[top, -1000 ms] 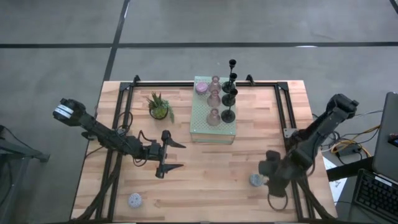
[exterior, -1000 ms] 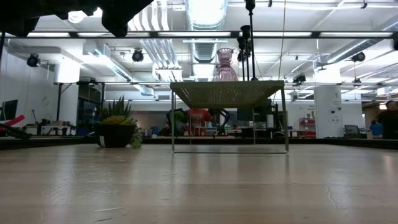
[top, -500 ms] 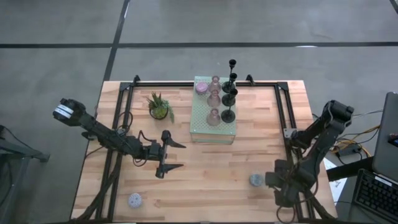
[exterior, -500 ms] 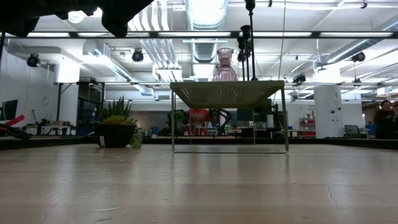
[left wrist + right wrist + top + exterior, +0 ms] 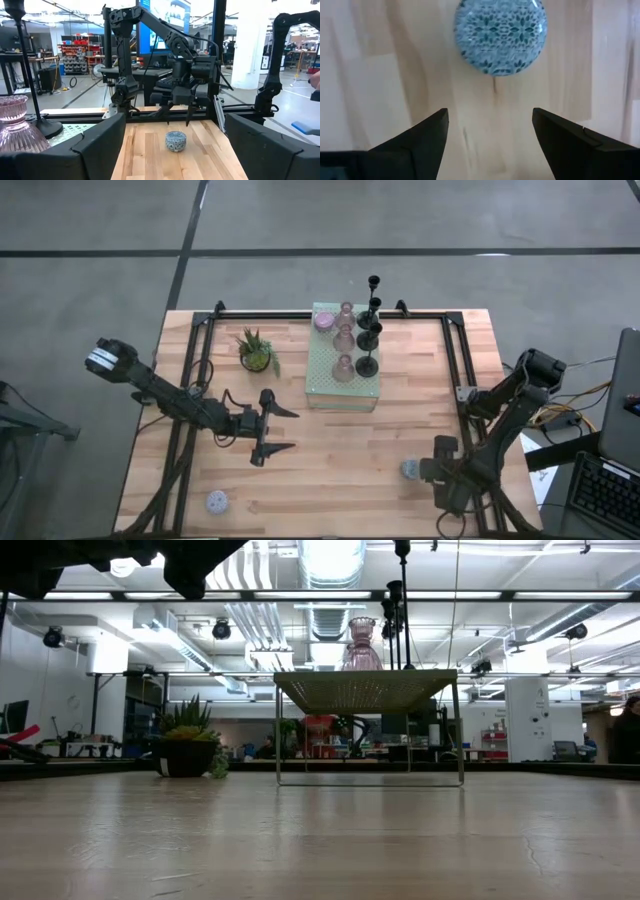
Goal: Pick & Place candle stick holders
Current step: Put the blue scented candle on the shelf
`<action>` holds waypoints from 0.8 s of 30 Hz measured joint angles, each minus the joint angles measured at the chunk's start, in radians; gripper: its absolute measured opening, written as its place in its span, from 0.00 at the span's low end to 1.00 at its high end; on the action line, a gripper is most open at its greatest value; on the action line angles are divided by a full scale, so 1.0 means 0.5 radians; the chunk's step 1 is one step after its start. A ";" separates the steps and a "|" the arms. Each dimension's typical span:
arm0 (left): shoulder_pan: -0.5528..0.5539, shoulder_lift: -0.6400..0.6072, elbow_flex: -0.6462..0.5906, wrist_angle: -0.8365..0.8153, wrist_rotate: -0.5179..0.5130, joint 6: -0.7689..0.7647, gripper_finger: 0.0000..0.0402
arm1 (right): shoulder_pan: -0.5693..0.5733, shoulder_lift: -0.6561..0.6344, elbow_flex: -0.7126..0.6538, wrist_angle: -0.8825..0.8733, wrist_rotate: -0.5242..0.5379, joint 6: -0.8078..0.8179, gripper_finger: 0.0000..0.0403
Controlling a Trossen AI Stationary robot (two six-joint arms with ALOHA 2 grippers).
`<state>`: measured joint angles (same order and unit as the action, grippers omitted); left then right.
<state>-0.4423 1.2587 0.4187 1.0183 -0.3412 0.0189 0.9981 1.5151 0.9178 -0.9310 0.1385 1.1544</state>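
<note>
A grey-blue patterned round holder sits on its base on the table near the right front; it also shows in the right wrist view and the left wrist view. My right gripper is open just beside it, with the holder ahead of its fingertips. My left gripper is open and empty at the table's middle left. A second grey-blue holder sits near the front left. Pink holders and black slim holders stand on the pale green perforated block.
A small green potted plant stands left of the block. The block stands raised on thin legs. A black frame runs along the table's sides. Bare wood lies between the two grippers. A monitor and cables lie off the right edge.
My right gripper has gone toward the table's near edge and right, away from the grey-blue holder, then come back a little toward it. The holder has stayed where it was.
</note>
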 joint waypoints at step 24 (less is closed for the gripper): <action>0.006 0.000 0.000 -0.007 -0.001 -0.002 0.86 | -0.212 0.026 -0.235 0.569 0.104 -0.344 0.57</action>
<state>-0.4393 1.2587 0.4187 1.0149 -0.3416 0.0177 0.8920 1.5283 0.8001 -0.6466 0.1906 0.9824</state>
